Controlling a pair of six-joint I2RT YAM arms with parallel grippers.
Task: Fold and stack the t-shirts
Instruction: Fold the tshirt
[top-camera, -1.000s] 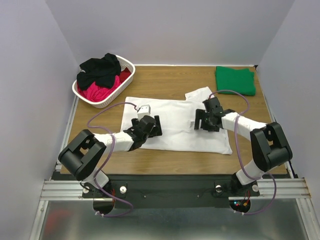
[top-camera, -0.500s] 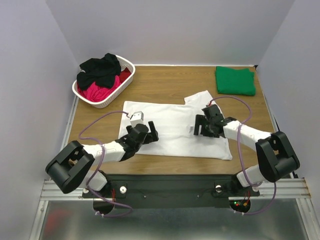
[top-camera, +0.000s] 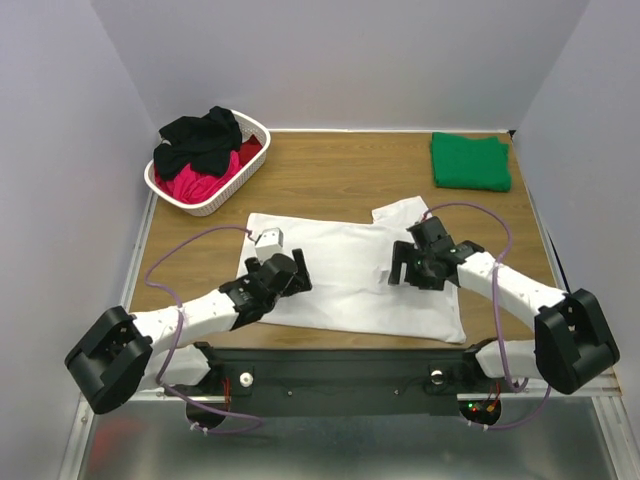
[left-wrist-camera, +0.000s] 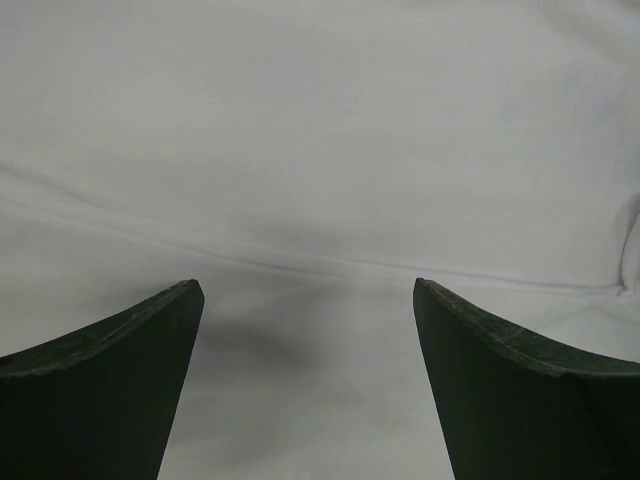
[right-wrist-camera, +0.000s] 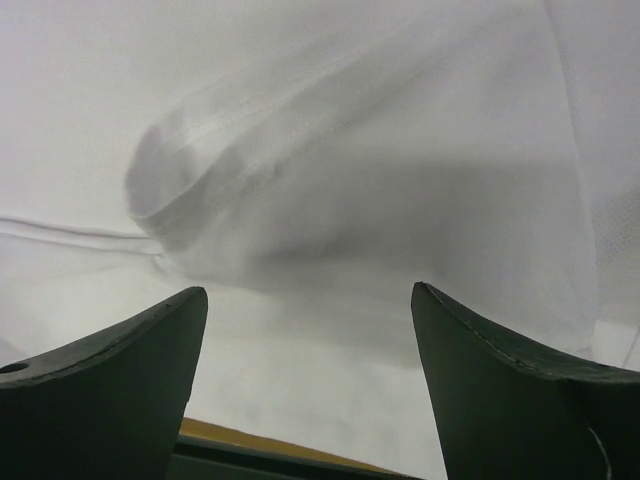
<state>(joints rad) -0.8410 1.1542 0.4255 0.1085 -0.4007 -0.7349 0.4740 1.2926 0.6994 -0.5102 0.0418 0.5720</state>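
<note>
Wood-topped table between pale walls carries the white t-shirt, spread flat near the front edge with its long axis running left to right across both arms' reach. A sleeve sticks out at its far right corner. The left hand hovers over the shirt's left part and the right hand over its right part. Each has its fingers spread wide with nothing between them but cloth below, so each is released. The right wrist view shows a raised ridge of cloth just ahead of that hand. The shirt lies directly under both hands, so either side is equally near for a fold. Further out, one green t-shirt lies folded at the far right corner. One basket at the far left holds black cloth and red-pink cloth. How many shirts those make cannot be told.
</note>
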